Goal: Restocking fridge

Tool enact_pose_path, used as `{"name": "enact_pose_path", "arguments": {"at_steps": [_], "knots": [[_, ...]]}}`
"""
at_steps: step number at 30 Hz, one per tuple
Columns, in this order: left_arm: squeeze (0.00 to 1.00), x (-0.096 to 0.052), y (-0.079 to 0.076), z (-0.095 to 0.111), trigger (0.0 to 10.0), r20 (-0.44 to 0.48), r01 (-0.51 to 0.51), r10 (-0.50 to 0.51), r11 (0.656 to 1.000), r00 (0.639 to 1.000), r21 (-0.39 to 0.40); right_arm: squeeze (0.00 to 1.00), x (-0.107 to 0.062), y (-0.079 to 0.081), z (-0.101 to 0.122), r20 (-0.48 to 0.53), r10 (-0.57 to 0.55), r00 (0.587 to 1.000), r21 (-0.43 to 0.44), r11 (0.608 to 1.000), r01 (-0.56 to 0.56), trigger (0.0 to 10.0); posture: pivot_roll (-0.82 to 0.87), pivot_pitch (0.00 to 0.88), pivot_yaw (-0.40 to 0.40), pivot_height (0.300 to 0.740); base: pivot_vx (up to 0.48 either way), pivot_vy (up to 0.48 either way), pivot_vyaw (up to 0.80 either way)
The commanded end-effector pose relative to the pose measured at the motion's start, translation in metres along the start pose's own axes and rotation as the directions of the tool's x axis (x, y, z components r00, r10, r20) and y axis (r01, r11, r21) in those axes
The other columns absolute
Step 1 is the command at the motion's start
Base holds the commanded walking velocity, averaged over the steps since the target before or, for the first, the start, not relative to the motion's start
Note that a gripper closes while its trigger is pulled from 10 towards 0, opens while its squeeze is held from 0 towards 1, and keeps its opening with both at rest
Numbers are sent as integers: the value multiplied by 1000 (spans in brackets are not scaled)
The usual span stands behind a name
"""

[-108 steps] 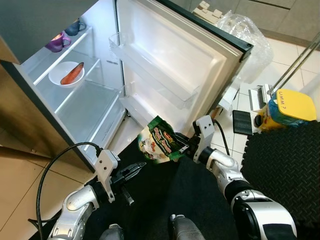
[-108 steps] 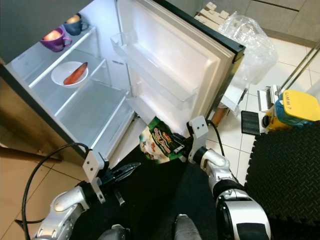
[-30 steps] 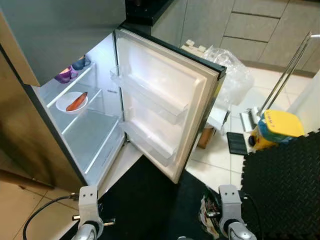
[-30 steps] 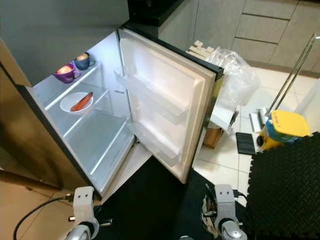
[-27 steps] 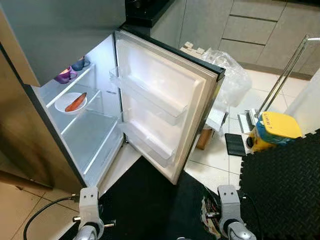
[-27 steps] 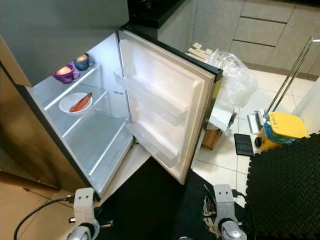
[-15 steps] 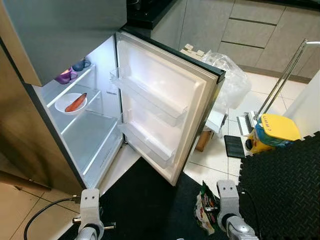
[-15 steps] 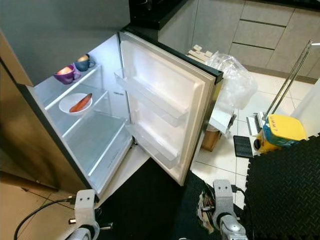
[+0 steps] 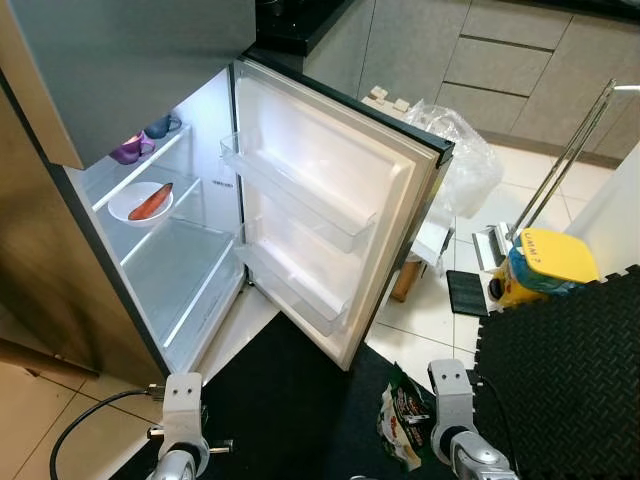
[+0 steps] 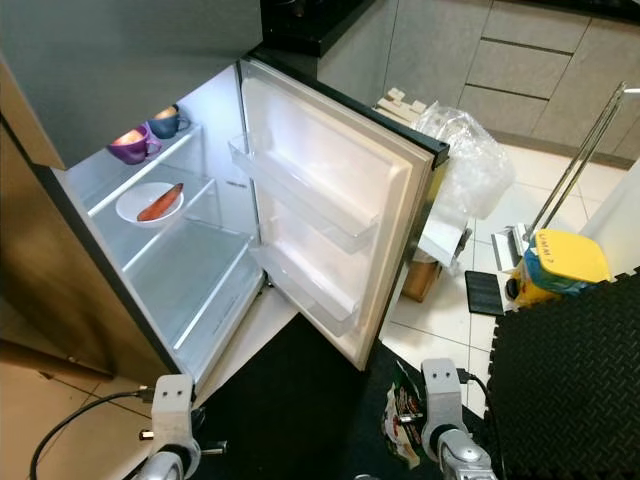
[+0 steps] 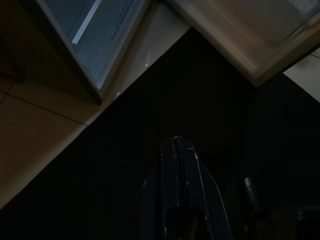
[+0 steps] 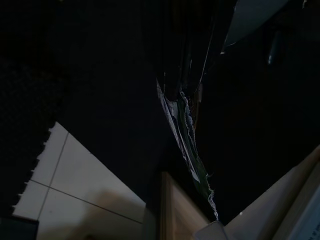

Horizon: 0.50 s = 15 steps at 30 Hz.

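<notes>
The fridge stands open, its white door (image 9: 330, 210) swung out with bare door racks (image 9: 300, 195). Inside, a white plate with an orange carrot (image 9: 150, 202) lies on a shelf; a purple mug (image 9: 127, 152) and a blue mug (image 9: 160, 127) stand on the shelf above. Low over the black floor mat, my right gripper (image 12: 182, 92) is shut on the top edge of a green snack bag (image 9: 402, 425), which hangs down from it. My left gripper (image 11: 176, 145) hangs low by the fridge's bottom corner, fingers pressed together and holding nothing.
A black foam mat (image 9: 570, 340) covers the floor on the right. A yellow and blue device (image 9: 540, 260), a metal pole (image 9: 565, 160), a crumpled plastic bag (image 9: 460, 150) and a cardboard box (image 9: 408, 275) stand behind the door. A wooden panel (image 9: 40, 270) flanks the fridge.
Both arms have dropped from door height to the bottom of the view, and the camera has pulled back. In the last second the bag has shifted slightly left and shows more.
</notes>
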<state>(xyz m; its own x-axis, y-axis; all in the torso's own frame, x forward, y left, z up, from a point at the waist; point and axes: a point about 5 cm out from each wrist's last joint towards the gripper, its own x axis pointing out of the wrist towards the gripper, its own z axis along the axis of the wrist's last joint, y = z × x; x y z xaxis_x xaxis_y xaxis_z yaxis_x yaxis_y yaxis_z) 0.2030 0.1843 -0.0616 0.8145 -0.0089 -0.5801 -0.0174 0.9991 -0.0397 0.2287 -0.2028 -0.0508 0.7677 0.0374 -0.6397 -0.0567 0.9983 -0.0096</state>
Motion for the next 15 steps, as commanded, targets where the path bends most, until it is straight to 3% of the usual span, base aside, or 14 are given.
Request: {"name": "enact_pose_path", "arguments": {"at_steps": [1, 6, 12, 15], "knots": [[0, -2, 4, -3, 10000, -18, 8, -7, 999, 1000, 35, 0, -1, -8, 3, 17, -19, 1000, 5, 1000, 19, 10000, -79, 117, -37, 740, 0, 0, 0], [0, -2, 2, -6, 10000, -34, 1, 2, 998, 999, 69, 0, -5, -13, -2, 4, 8, 1000, -39, 999, -8, 10000, -73, 132, -39, 740, 0, 0, 0], [0, -7, 14, -11, 10000, -36, -45, 46, 998, 998, 41, 0, -5, -11, -4, 4, 15, 1000, -32, 999, -15, 10000, -109, 121, -39, 740, 0, 0, 0], [0, -11, 23, -13, 10000, -33, -80, 80, 997, 996, 6, 0, -3, 0, -3, 5, 49, 999, -37, 998, -49, 10000, -100, 112, -56, 740, 0, 0, 0]]}}
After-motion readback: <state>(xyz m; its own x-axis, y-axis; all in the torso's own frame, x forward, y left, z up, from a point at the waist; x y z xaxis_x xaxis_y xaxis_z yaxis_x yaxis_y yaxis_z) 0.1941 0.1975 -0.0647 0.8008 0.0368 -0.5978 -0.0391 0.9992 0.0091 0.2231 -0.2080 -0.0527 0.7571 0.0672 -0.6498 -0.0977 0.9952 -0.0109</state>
